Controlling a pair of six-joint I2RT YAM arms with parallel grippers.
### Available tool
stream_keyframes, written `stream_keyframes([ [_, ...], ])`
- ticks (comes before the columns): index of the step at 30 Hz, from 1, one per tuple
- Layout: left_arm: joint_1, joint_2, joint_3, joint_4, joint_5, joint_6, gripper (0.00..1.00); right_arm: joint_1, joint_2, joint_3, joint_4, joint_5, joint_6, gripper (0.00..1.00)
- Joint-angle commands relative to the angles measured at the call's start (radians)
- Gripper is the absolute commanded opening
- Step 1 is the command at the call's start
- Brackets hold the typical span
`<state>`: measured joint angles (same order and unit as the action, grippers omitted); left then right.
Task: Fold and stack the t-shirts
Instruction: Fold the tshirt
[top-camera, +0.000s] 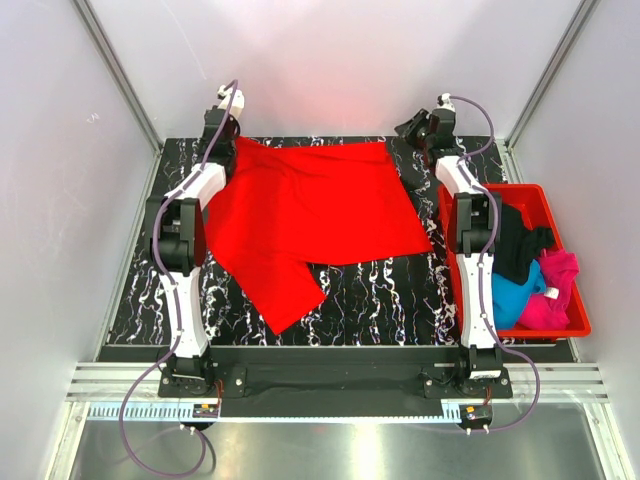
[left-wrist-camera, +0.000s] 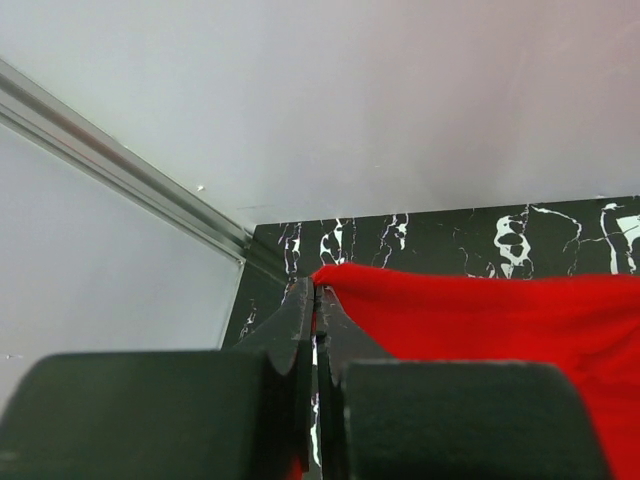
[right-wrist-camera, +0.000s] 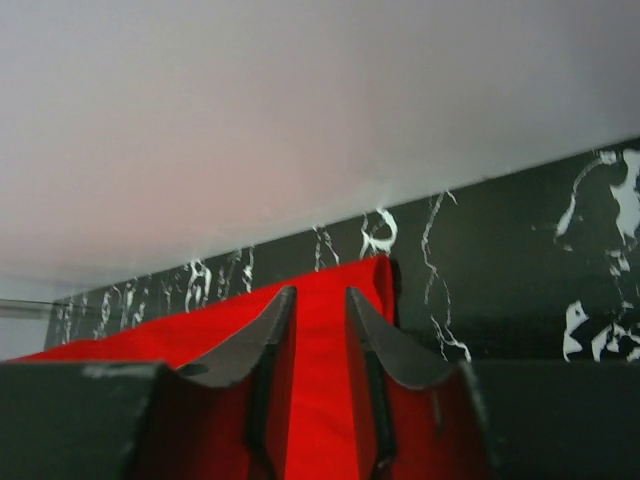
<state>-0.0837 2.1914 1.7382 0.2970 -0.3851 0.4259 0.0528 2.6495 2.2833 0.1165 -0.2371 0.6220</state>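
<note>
At the far left corner of the desk (top-camera: 380, 290), the left pincer (left-wrist-camera: 316, 296) is pressed together on a corner of the red t-shirt (left-wrist-camera: 480, 330). Its wrist view shows the cloth tip caught between the two fingers, with no gap between them. The right pincer (right-wrist-camera: 320, 300) is spread: both fingers stand apart over the shirt's far right corner, red cloth shows in the gap, and nothing is pinched. Whether its fingertips touch the cloth cannot be told. Judgement: the two far corners are being taken so that the far edge can be lifted and carried toward the near side for a first fold. The left grip is made; the right is not yet. The shirt lies spread and mostly flat over the left and middle of the desk, one sleeve trailing toward the near edge. The left arm (top-camera: 185, 240) and right arm (top-camera: 470, 230) are both stretched well away from their bases, wrists low and close to the back wall. Beside the right arm, the red bin (top-camera: 541, 188) holds a black tee (top-camera: 515, 245), a blue tee (top-camera: 508, 297) and a pink tee (top-camera: 556, 290), bunched and unfolded. No stack is begun, so the task is judged to be at an early stage.
</note>
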Motion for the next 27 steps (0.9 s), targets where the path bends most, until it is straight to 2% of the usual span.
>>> stream_keyframes([
  [1, -0.008, -0.062, -0.012, 0.025, 0.029, -0.016, 0.00, 0.015, 0.018, 0.036, -0.110, -0.028, -0.054, 0.35],
  [5, -0.025, -0.056, -0.022, 0.025, 0.029, -0.029, 0.00, 0.022, 0.099, 0.136, -0.185, -0.077, -0.021, 0.41],
  [12, -0.037, -0.059, -0.045, 0.034, 0.046, -0.050, 0.00, 0.033, 0.207, 0.272, -0.201, -0.065, 0.056, 0.48],
  [18, -0.050, -0.073, -0.069, 0.060, 0.049, -0.072, 0.00, 0.041, 0.263, 0.309, -0.199, -0.044, 0.191, 0.47],
  [27, -0.062, -0.091, -0.109, 0.088, 0.057, -0.102, 0.00, 0.068, 0.316, 0.376, -0.196, 0.016, 0.265, 0.42],
])
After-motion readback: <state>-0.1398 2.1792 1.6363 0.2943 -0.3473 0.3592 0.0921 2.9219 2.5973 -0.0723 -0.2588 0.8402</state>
